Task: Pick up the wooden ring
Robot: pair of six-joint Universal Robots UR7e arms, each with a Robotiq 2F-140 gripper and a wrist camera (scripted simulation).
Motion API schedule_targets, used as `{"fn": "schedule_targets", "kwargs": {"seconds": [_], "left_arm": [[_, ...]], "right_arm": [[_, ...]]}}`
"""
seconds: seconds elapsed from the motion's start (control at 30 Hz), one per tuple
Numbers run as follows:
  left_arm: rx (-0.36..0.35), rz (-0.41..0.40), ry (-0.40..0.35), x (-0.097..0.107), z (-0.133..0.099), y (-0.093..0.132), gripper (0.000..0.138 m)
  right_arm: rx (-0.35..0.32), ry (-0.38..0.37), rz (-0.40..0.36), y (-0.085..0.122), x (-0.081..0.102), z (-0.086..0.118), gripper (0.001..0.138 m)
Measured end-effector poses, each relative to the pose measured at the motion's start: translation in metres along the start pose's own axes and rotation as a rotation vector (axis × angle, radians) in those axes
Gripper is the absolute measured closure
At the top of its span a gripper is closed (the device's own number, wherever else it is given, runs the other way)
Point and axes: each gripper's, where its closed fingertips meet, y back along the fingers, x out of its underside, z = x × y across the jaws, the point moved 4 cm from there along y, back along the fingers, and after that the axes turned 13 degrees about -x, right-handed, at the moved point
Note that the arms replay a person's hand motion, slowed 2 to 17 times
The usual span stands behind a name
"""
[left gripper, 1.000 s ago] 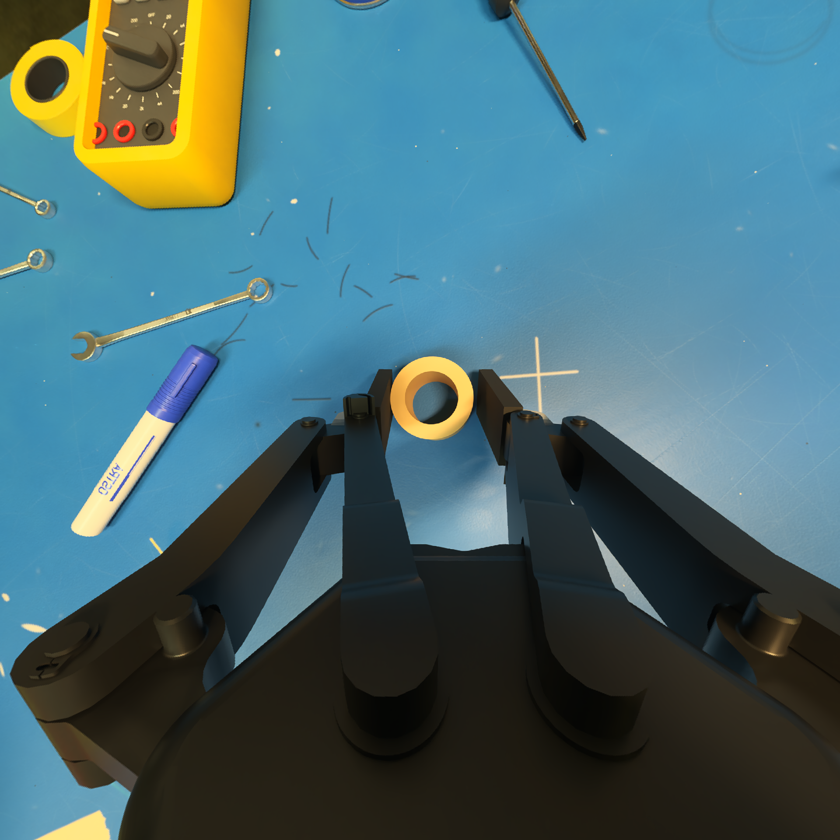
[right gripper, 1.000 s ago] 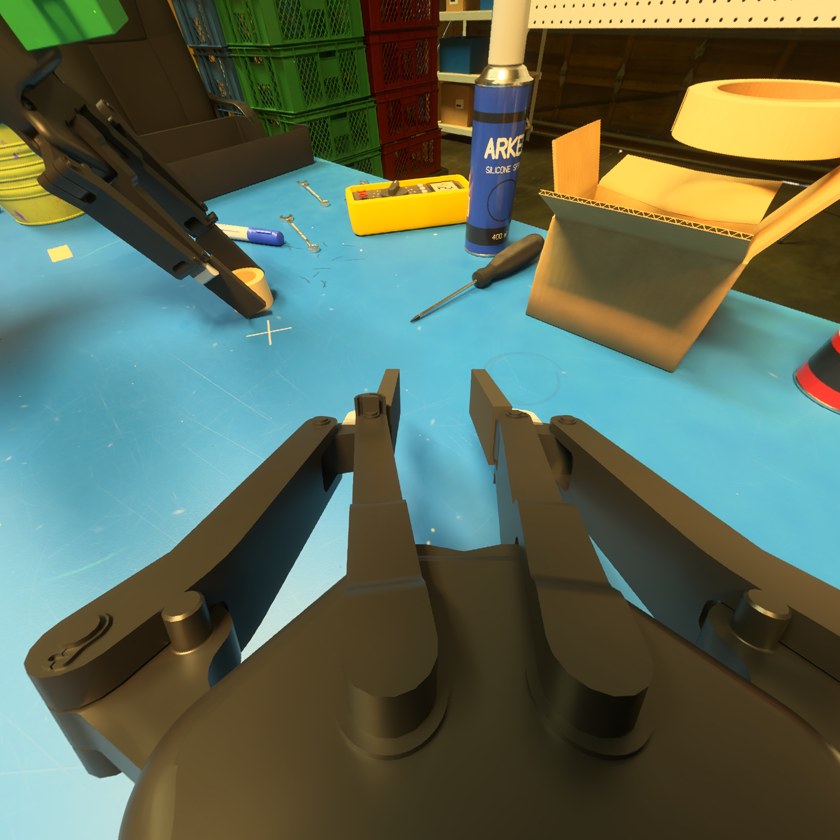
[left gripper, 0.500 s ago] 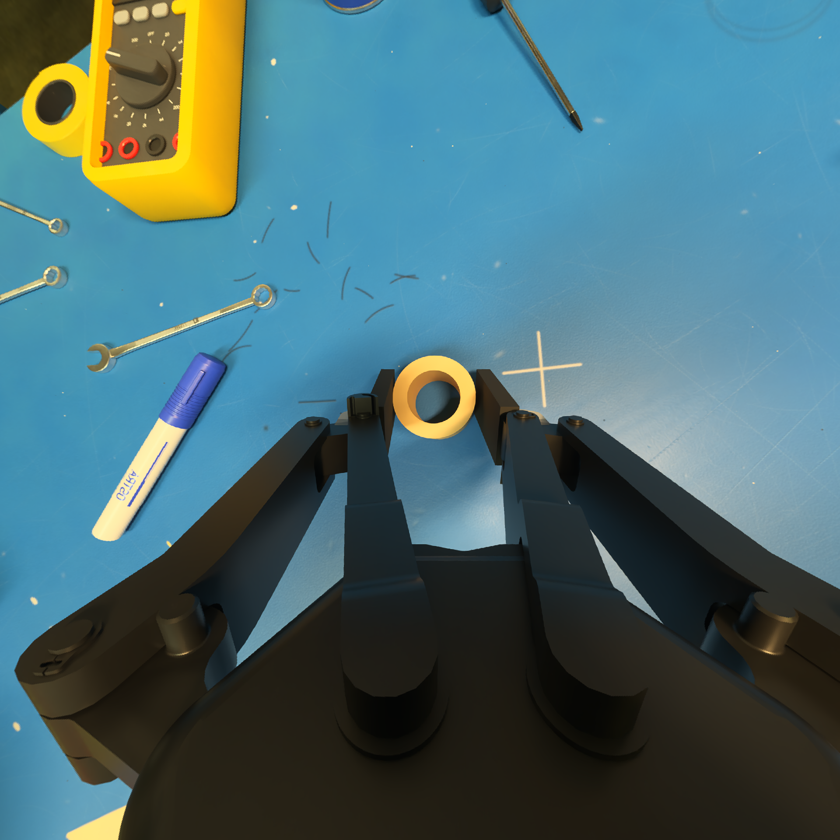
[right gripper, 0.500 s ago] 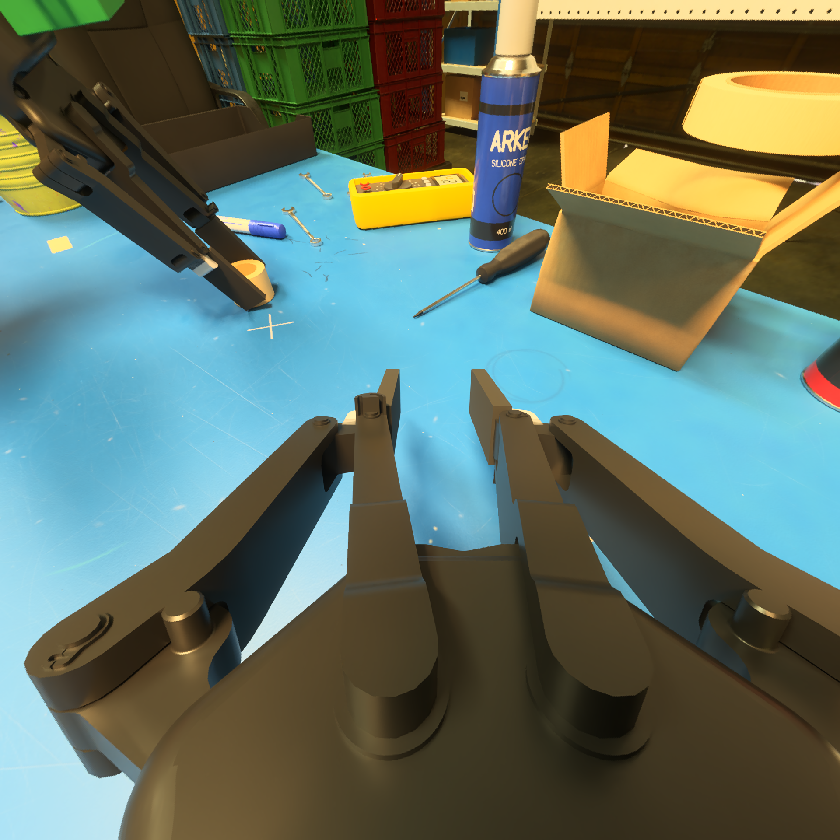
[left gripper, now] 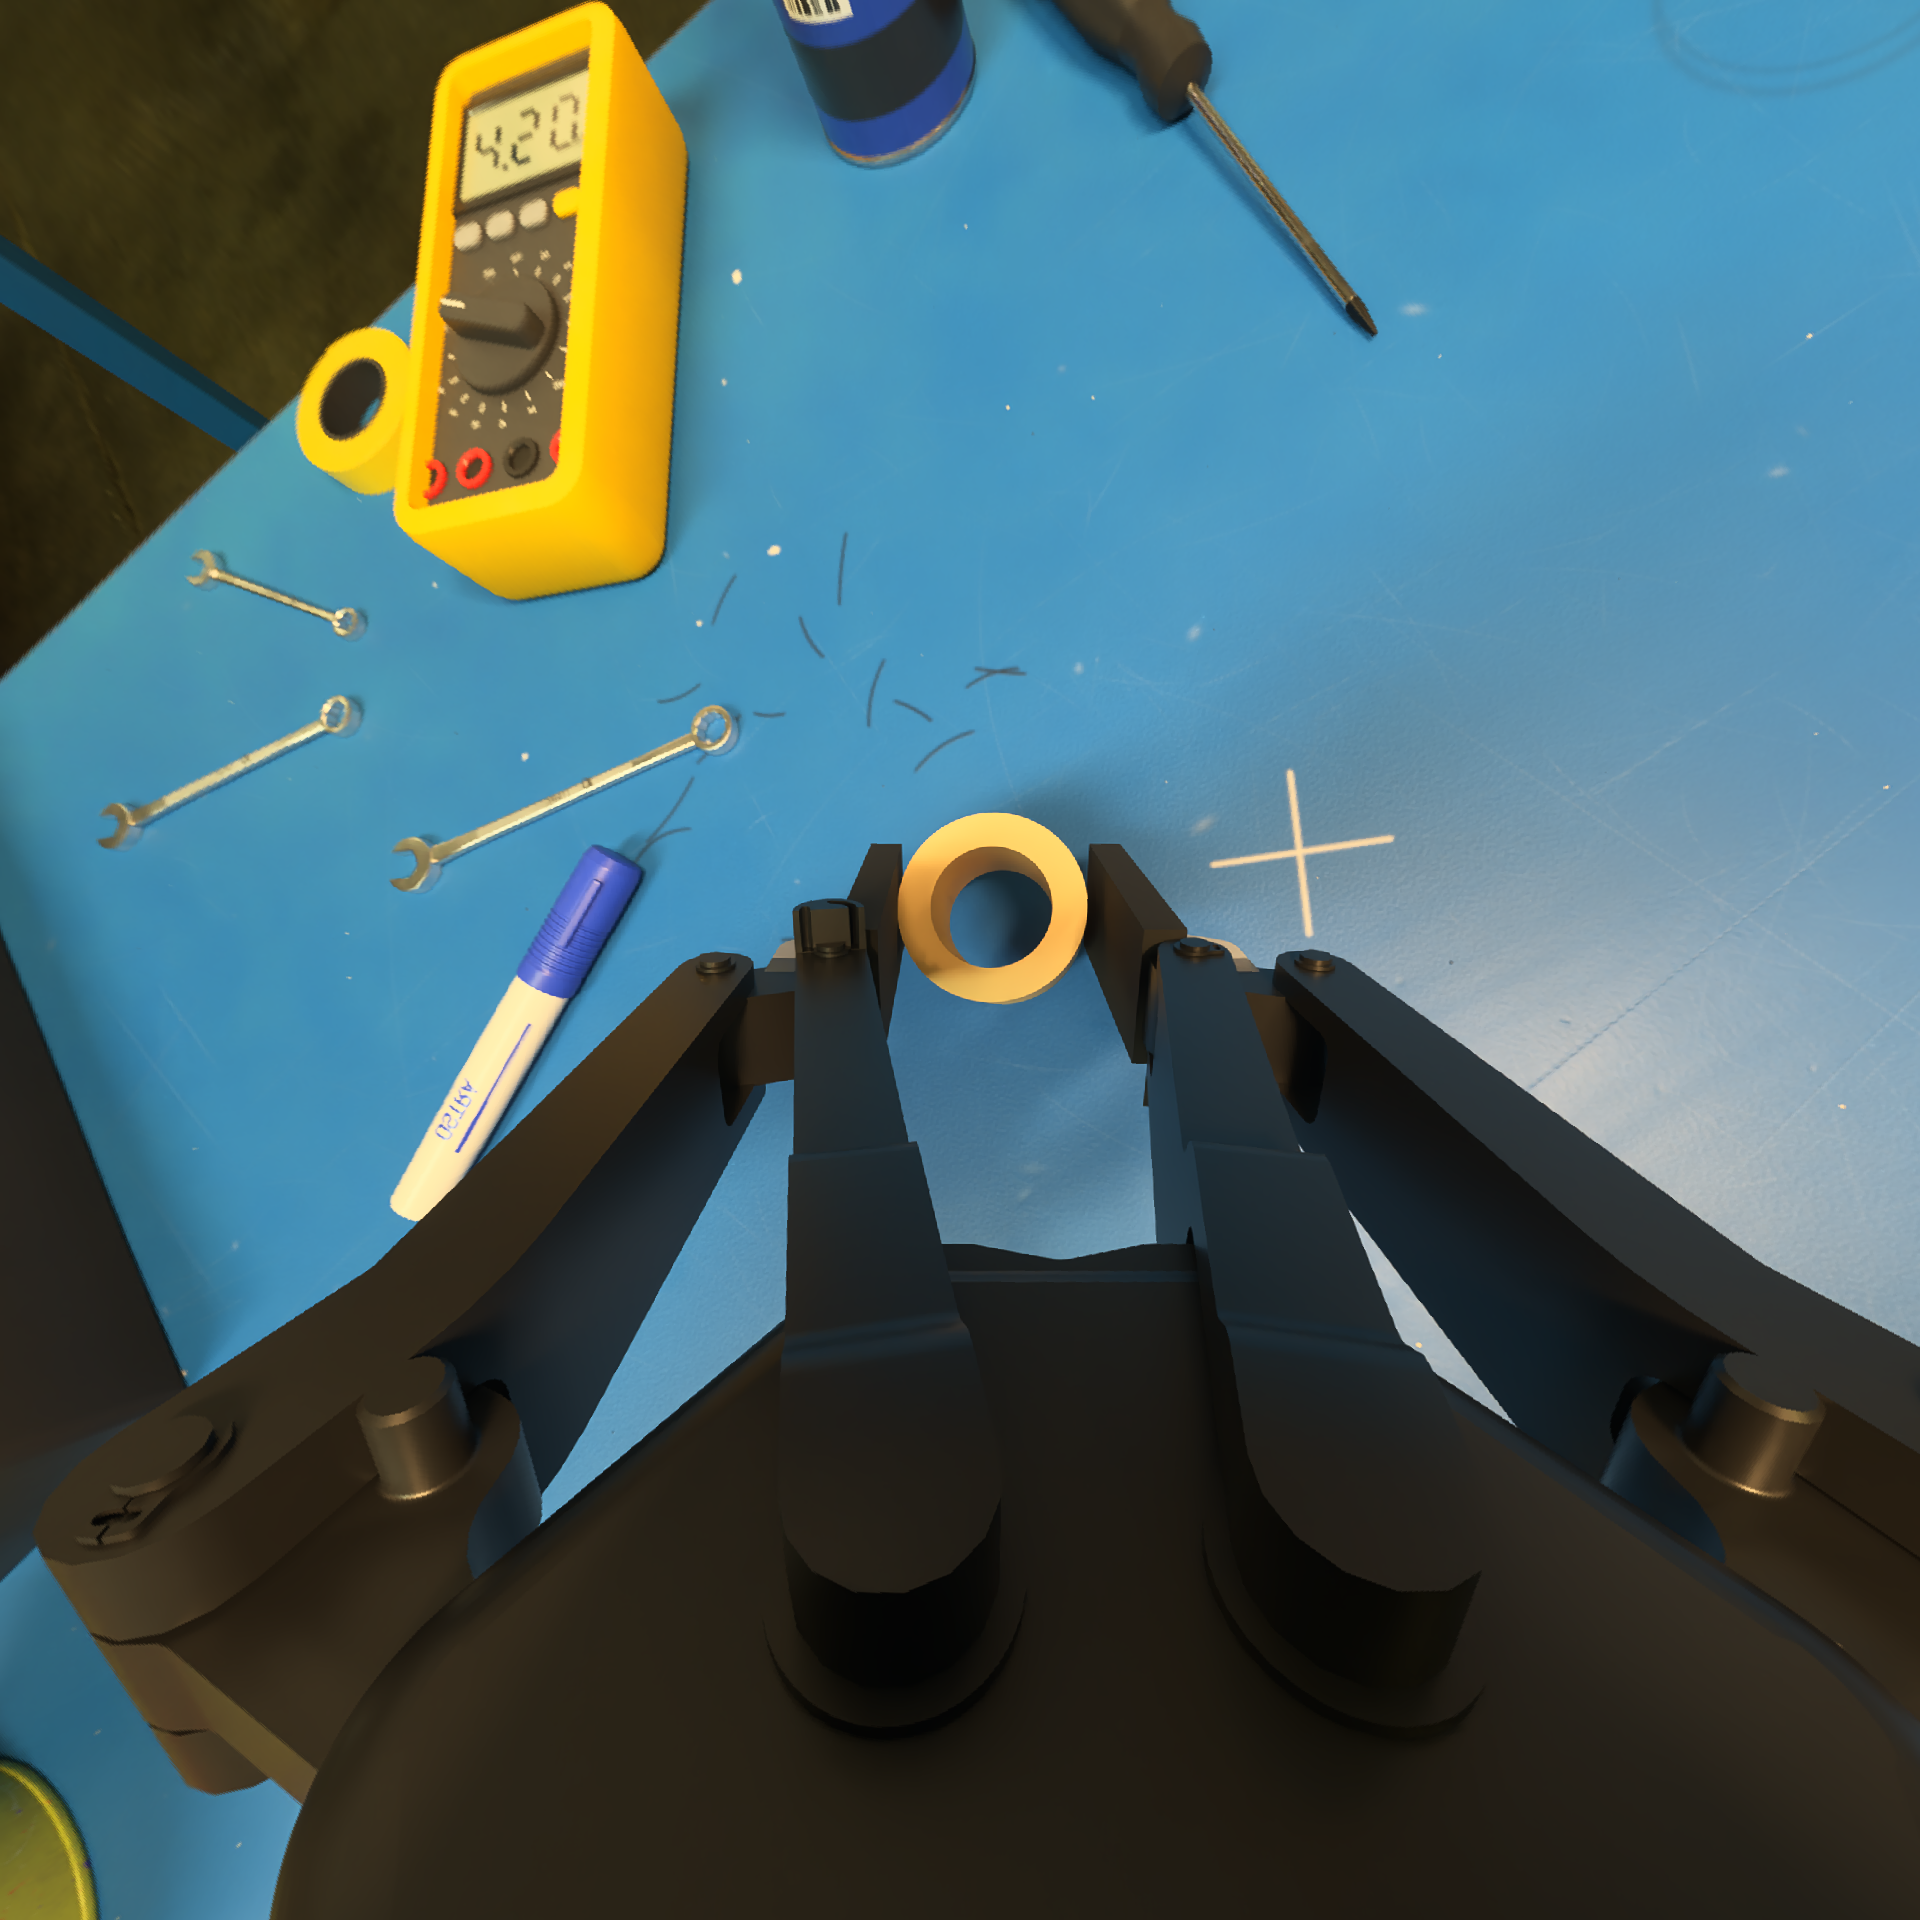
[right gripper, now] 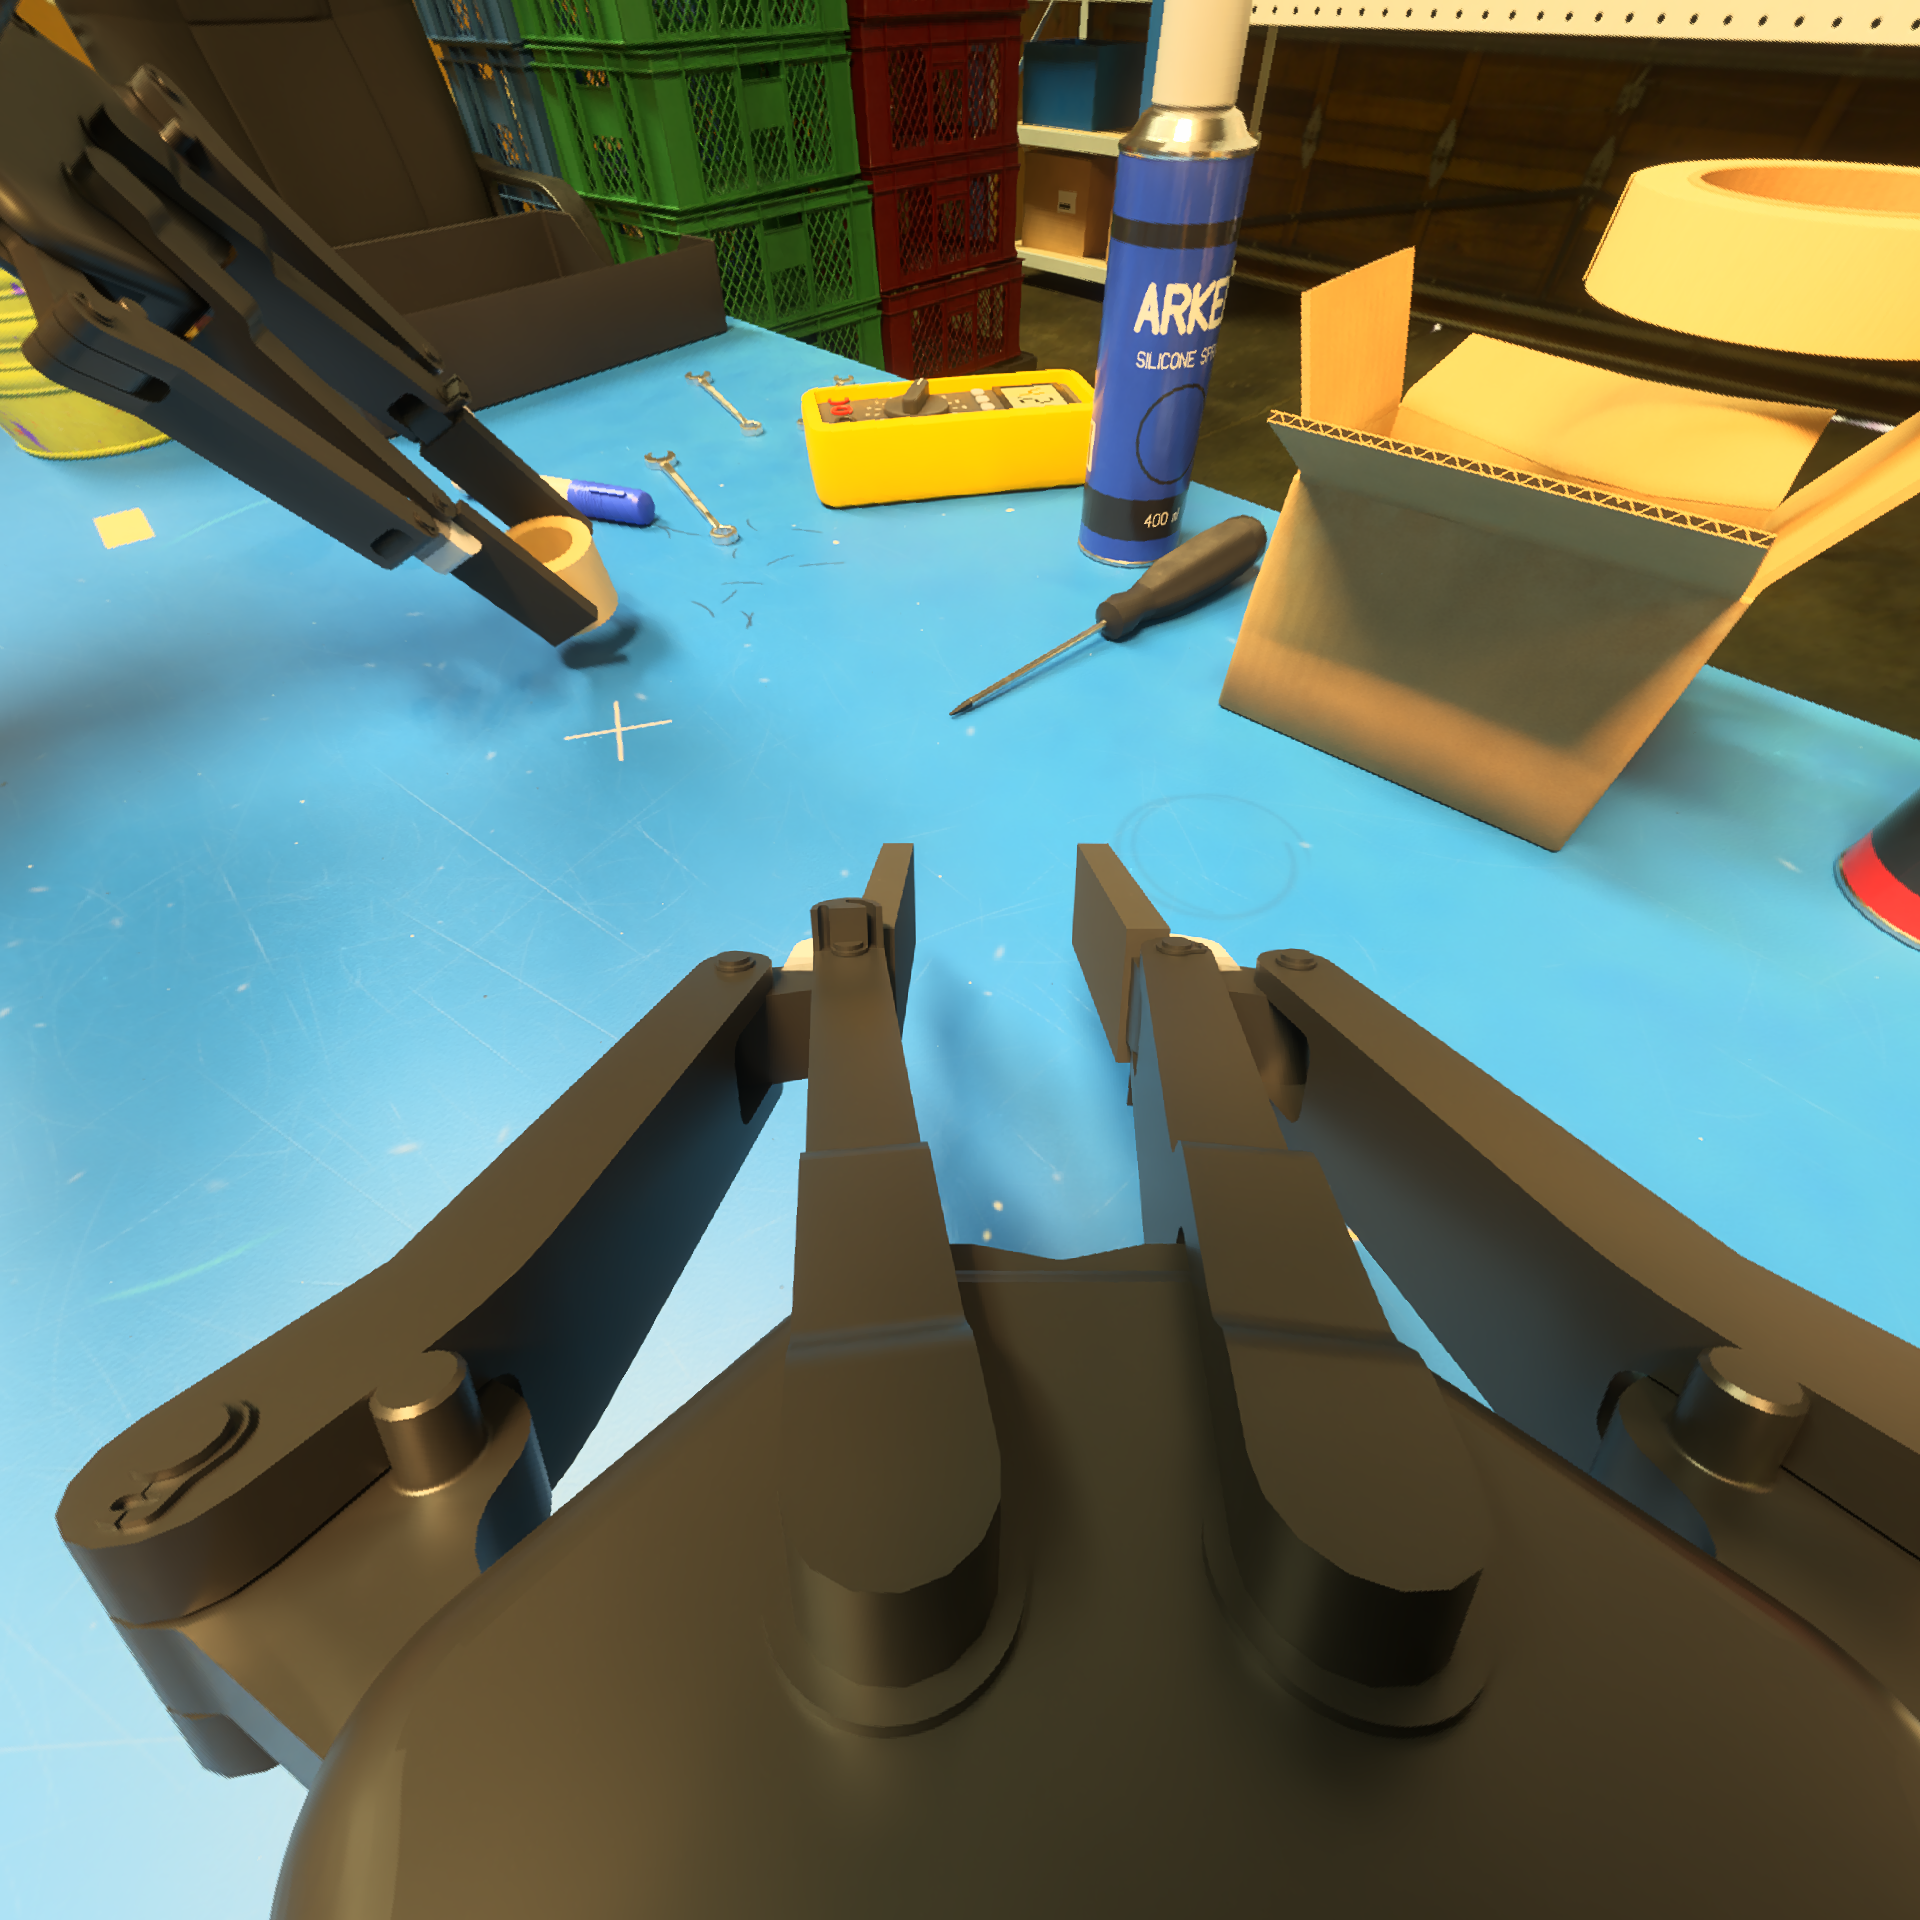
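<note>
The wooden ring (left gripper: pixel 997 840) is a pale tan ring held between the two fingers of my left gripper (left gripper: pixel 997 864), which is shut on it. Its hole faces the camera. In the right wrist view the ring (right gripper: pixel 569 559) hangs in the left gripper (right gripper: pixel 540 587) a little above the blue table, with its shadow below it. My right gripper (right gripper: pixel 992 883) is open and empty, low over the table's middle, well apart from the ring.
Near the ring lie a blue-capped marker (left gripper: pixel 520 1029), several small spanners (left gripper: pixel 566 795), a yellow multimeter (left gripper: pixel 540 312), a yellow tape roll (left gripper: pixel 353 410), a screwdriver (left gripper: pixel 1268 187) and a blue spray can (left gripper: pixel 894 73). An open cardboard box (right gripper: pixel 1507 603) stands at the right. A white cross (left gripper: pixel 1299 852) marks the table.
My left gripper has risen with the ring in it, so the ring is off the table and more of the table shows. The right gripper has hardly moved.
</note>
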Motion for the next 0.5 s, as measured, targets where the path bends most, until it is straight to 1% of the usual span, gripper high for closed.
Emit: {"fn": "schedule_targets", "kwargs": {"seconds": [0.27, 0.5], "left_arm": [[-0.061, -0.081, -0.011, -0.009, 0.011, 0.012, 0.091], [-0.106, -0.175, -0.020, -0.019, 0.018, 0.026, 0.091]], "right_arm": [[0.003, 0.009, 0.005, -0.001, 0.000, 0.001, 0.098], [0.001, 0.014, 0.006, -0.002, 0.000, 0.002, 0.098]]}}
